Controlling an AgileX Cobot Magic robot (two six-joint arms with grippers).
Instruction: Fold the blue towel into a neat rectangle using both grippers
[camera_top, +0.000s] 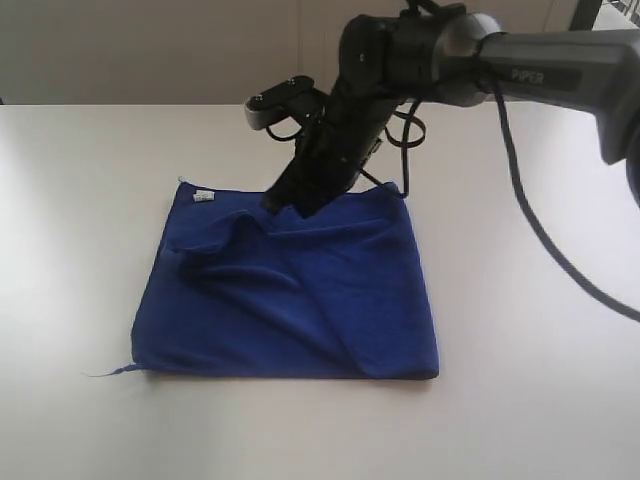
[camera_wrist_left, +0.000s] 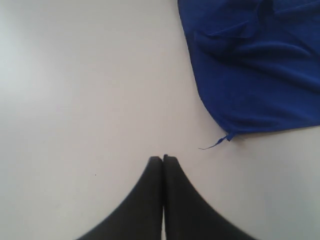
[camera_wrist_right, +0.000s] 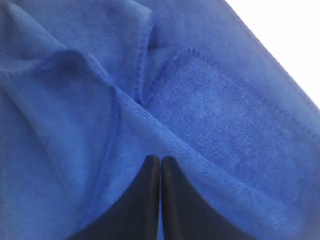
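Blue towel rumpled, fold right at right gripper fingertips, pressed together; pinch on cloth unclear. Left gripper fingers pressed together, empty, towel corner ahead, apart. Likely soft, limp, light: take hemmed corners.

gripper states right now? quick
Left gripper: closed, holding nothing, over the table.
Right gripper: closed at the towel; whether it pinches cloth cannot be told.

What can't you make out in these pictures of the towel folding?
- Exterior view: left gripper lies outside the frame; label print too small.
- Exterior view: right gripper finger gap hidden by its own body.
- Right wrist view: towel outline mostly cut off by the frame.
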